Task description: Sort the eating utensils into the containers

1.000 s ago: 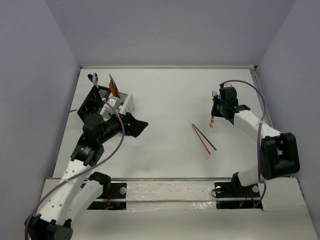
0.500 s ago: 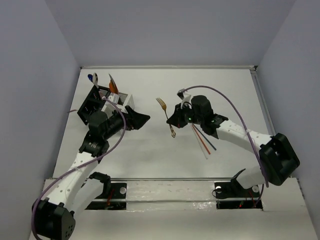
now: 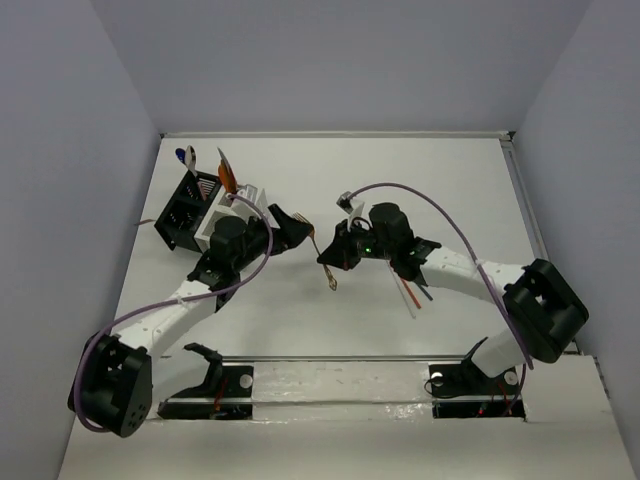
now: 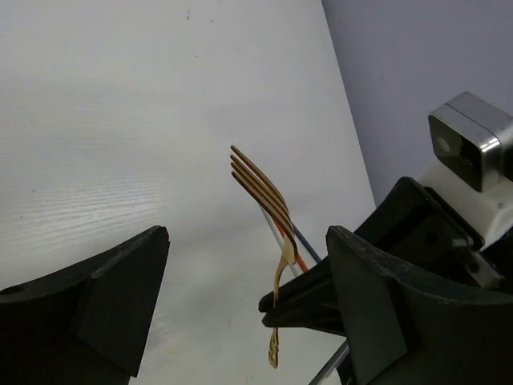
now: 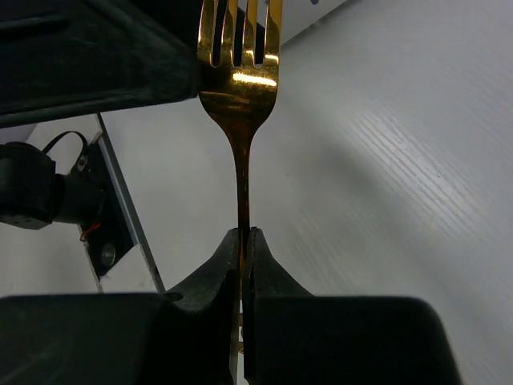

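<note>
Over the table's (image 3: 450,180) middle, top view:
- The gold fork (image 3: 329,272) is pinched at mid-handle by the right gripper (image 3: 328,256).
- Its tines are offered to the left gripper (image 3: 296,230), which is spread and empty.
- The black caddy (image 3: 178,215) and white caddy (image 3: 256,200) stand behind the left arm. Loose sticks (image 3: 408,290) lie under the right forearm.
- Hazard: the arms are crowded, so a hurried hand-over may knock wrist against wrist.

Left wrist view:
- The gold fork (image 4: 264,188) stands between the parted fingers of the left gripper (image 4: 247,241), touching neither and nearer one side.
- The right gripper (image 4: 317,297) is clenched low on the handle.
- Hazard: closing off-centre would push the fork askew.

Right wrist view:
- The right gripper (image 5: 242,241) is tight on the thin edge of the gold fork (image 5: 240,88).
- Hazard: such a narrow hold may pivot. If it lets go before the other side has a firm grip, the fork falls to the table.
</note>
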Controlling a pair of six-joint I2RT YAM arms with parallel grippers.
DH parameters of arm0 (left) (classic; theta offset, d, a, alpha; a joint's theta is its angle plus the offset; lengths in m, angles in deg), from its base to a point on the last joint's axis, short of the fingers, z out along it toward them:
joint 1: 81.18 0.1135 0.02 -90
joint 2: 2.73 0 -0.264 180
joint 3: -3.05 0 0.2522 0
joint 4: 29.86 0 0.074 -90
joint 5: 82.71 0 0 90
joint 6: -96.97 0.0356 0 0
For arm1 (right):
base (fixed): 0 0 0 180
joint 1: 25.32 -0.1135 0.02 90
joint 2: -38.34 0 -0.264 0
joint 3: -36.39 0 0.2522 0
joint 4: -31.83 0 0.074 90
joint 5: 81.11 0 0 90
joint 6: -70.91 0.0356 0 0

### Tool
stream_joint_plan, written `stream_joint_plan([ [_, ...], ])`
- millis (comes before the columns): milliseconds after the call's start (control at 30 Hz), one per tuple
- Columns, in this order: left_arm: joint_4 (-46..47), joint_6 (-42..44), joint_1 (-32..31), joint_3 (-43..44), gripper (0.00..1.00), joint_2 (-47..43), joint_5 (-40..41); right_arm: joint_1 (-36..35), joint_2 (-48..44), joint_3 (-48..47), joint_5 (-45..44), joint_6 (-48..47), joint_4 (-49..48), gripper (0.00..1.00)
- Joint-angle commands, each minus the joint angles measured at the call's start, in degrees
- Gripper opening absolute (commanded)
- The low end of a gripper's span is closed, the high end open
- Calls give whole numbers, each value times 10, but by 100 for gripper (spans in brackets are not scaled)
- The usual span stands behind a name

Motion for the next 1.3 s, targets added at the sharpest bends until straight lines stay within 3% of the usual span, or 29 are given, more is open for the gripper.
stream_joint_plan([
  [0,54,-5,-5,39,78,29,29,-12,-4,4,13,8,-56,0],
  [100,78,-13,-10,42,60,40,34,-17,-3,4,13,8,-56,0],
  [133,72,-10,-10,50,47,48,41,-17,-2,3,13,7,-56,0],
  [167,71,-9,-16,53,43,52,44,-17,-2,3,13,6,-56,0],
  [333,72,-10,-27,61,34,66,47,-22,-2,3,5,2,-50,0],
  [500,69,-13,-37,60,33,69,52,-22,-4,3,-2,1,-47,0],
  [633,58,-13,-43,63,2,63,52,-22,-12,6,-17,-2,-43,0],
  [733,31,-6,-43,75,0,56,66,-22,-14,8,-24,-1,-43,0],
  [867,-23,25,-43,106,0,44,88,-22,-16,11,-37,1,-46,28],
  [967,-47,44,-43,137,0,38,113,-22,-28,21,-45,7,-60,41],
  [1000,-61,49,-43,150,0,36,123,-22,-41,29,-57,8,-66,53],
  [1100,-87,63,-22,167,0,26,138,-22,-59,39,-71,6,-72,74],
  [1267,-138,84,46,218,0,-17,152,-22,-95,66,-99,8,-97,82],
])
